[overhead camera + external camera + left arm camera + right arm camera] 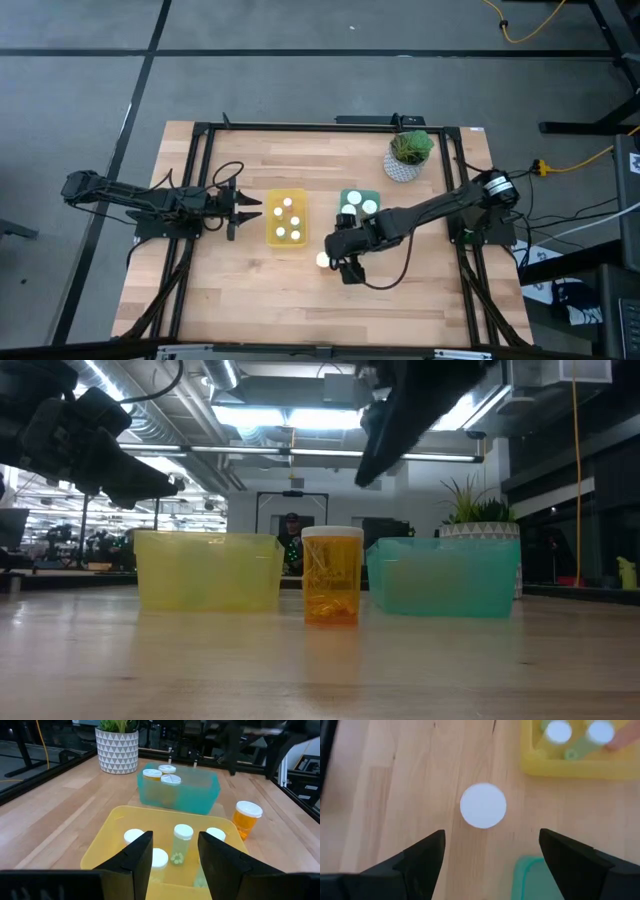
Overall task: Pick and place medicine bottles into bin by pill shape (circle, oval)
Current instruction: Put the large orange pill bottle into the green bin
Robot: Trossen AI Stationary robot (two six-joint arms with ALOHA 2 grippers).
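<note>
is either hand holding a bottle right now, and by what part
No. The right hand hangs open above the orange bottle; the left hand is open and empty beside the yellow bin.

Two bins (pixel 285 218) (pixel 358 207) side by side, bottles (pixel 291 221) inside, lone bottle (pixel 323 260) before them

1. Left arm (pixel 140 198): dark, slim, jointed links with a black cable looping near its wrist.
2. Right arm (pixel 430 210): dark links, a silvery round joint at its 2 o'clock end, with a black cable trailing.
3. Fingers (pixel 137 860): black, flat, wedge-shaped.
</note>
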